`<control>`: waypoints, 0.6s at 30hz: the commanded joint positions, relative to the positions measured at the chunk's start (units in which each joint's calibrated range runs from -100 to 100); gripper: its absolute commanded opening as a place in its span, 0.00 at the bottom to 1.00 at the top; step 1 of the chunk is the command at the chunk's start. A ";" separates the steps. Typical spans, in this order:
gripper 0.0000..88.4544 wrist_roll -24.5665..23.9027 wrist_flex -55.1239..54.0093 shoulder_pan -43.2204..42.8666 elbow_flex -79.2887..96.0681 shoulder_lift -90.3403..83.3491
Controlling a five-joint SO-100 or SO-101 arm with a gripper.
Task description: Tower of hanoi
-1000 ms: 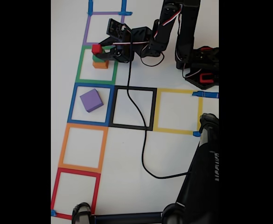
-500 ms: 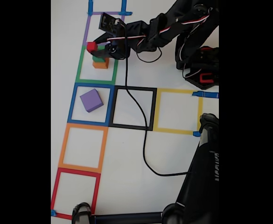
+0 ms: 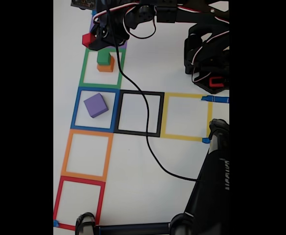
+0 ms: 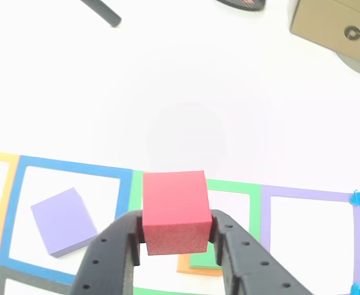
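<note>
1. In the other view, the red cube (image 4: 174, 211) hid part of the green block (image 4: 184, 265) beneath it.
2. The cardboard box (image 4: 333, 27) was cut by the frame's edge.
3. In the fixed view, the arm (image 3: 172, 12) was cropped at top.

- The small cube (image 4: 174, 211) sat between the fingers (image 4: 109, 258) of the gripper (image 4: 175, 236), touching both.
- In the other view, a two-cube stack (image 3: 104, 62) lay below and behind the fingers, inside a taped square (image 3: 85, 68).
- The large cube (image 4: 63, 221) lay left of the fingers in the neighbouring square (image 4: 15, 203).
- A box (image 4: 335, 26) stood far beyond, to the right.
</note>
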 commanded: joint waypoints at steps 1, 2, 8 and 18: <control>0.04 0.00 11.77 -4.21 -16.23 -1.05; 0.04 0.00 14.20 -5.26 -18.96 -0.96; 0.04 -2.37 23.43 -10.44 -26.87 -2.82; 0.04 -2.03 29.83 -16.38 -24.78 -9.69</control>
